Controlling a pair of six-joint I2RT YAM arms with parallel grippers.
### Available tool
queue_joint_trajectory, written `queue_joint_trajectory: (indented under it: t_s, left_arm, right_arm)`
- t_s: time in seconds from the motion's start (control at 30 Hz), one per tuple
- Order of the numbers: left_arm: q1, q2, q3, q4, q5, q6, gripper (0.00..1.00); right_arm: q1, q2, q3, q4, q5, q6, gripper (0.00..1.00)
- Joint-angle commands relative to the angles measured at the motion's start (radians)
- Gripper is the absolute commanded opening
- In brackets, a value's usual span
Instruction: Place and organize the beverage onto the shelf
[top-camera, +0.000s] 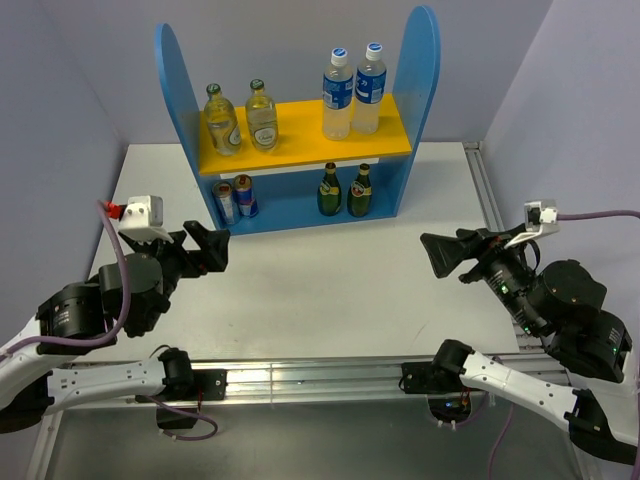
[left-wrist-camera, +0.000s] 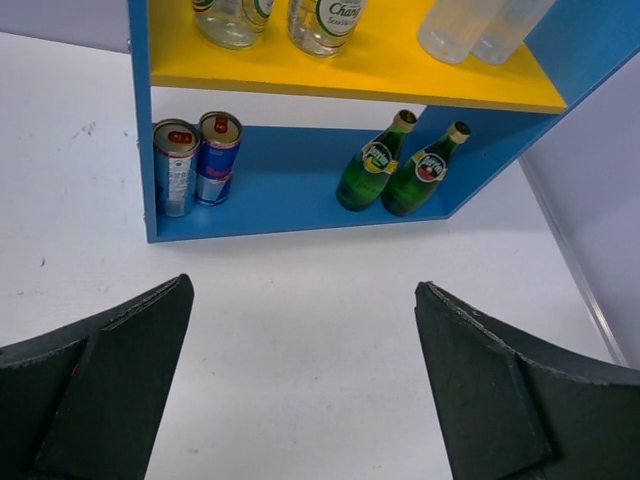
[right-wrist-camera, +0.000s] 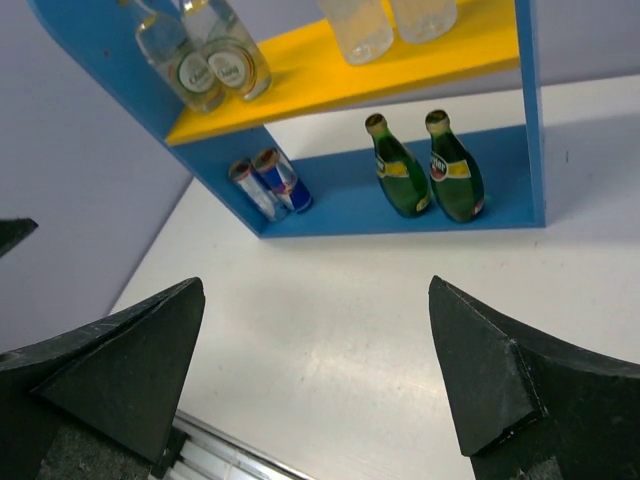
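Top external shows left tool (top-camera: 218, 250) and right tool (top-camera: 437, 255) spread apart, empty, over the worktop (top-camera: 330, 290). Both plastic bottles (top-camera: 338, 90) and glass bottles (top-camera: 222, 120) stand on the shelf (top-camera: 425, 60), upper yellow board; green bottles (top-camera: 329, 190) below, beside cans (top-camera: 235, 198).

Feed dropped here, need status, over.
Left tool, right tool open, empty. Shelf holds all eight: plastic bottles, gold-capped bottles on top; green bottles below, right of cans. Nothing blocking.

Overhead rear view plus two low wrist views, all toward the shelf (top-camera: 420, 70).

bright even light, soft shadows, sharp focus
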Motion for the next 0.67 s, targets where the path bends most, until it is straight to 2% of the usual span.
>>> queue_joint_trajectory:
  t_s: [0.0,0.63]
  left_arm:
    - [-0.005,-0.018,-0.020,0.036,-0.025,0.049,0.99]
    - [-0.005,-0.022,-0.028,0.008,-0.041,0.026,0.99]
  right_arm:
    - [0.003,-0.012,0.028,-0.066,-0.041,0.004,1.00]
    - [0.005,0.004,0.028,-0.089,-0.009,0.001,1.00]
